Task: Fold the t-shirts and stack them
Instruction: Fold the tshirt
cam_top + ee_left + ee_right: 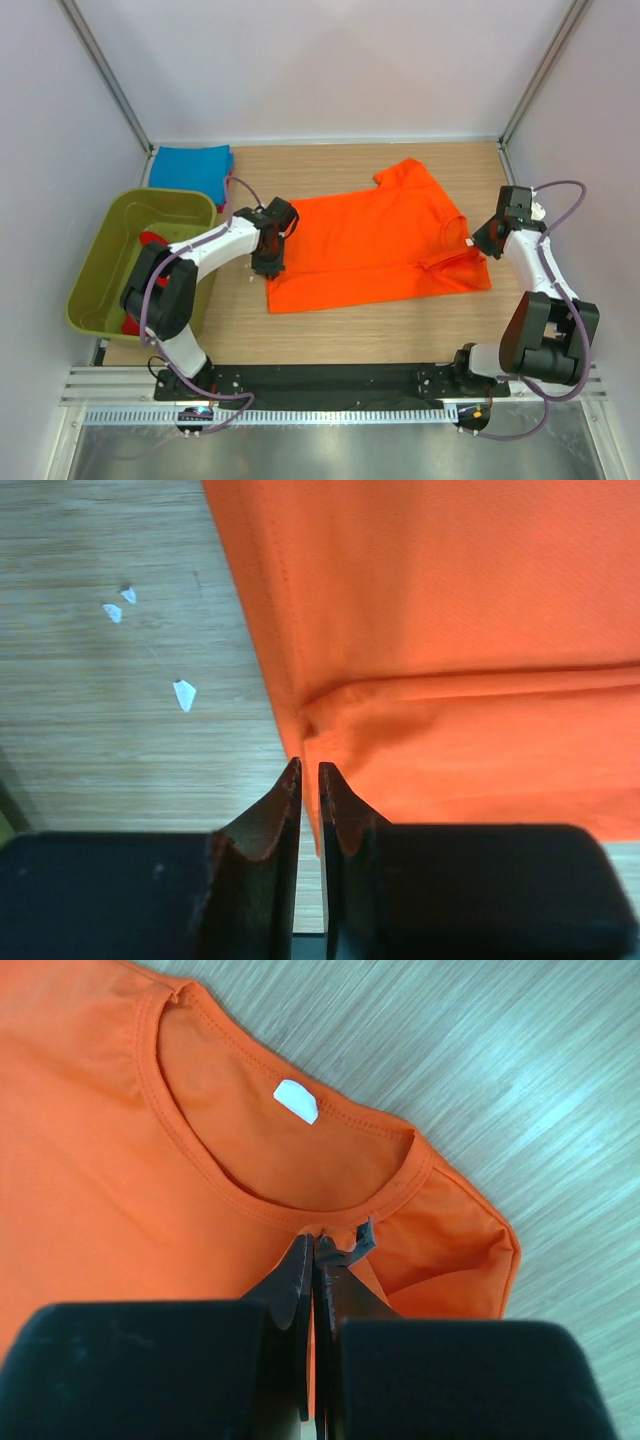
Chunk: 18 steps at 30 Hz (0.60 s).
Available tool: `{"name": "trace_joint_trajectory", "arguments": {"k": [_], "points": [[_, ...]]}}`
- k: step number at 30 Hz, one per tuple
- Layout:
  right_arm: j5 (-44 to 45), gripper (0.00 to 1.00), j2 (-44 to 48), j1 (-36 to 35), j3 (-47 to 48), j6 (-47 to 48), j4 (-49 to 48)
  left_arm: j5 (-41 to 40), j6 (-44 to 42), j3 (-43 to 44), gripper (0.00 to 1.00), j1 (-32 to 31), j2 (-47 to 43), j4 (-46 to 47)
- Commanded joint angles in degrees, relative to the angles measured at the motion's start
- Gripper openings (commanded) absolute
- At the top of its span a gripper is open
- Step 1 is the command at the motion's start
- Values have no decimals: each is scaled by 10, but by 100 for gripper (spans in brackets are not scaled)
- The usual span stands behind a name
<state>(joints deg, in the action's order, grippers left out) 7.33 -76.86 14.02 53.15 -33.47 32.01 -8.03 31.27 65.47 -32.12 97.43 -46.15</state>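
Orange t-shirt (370,245) is lying mid-desk (350,325), near edge folded in, so I'm judging it part-folded. Right claw (312,1243) is clamping its collar (250,1195). Left claw (308,770) is sitting at the hem corner, jaws barely parted, grip unclear. Blue t-shirt (190,168) is lying folded far-left. Red ones (150,240) are lying in the tub (100,290), unfolded.

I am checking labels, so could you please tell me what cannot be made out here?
Left wrist view: whether the left gripper grips the orange t-shirt hem; its fingers cover the contact.
Top view: how many red t-shirts lie in the tub; the left arm hides them.
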Motion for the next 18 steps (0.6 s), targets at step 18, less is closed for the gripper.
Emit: {"name": "trace_joint_trajectory", "arguments": {"k": [18], "points": [[-22, 35, -125, 2, 140, -1, 2, 69, 14, -37, 35, 3, -56, 77]]}}
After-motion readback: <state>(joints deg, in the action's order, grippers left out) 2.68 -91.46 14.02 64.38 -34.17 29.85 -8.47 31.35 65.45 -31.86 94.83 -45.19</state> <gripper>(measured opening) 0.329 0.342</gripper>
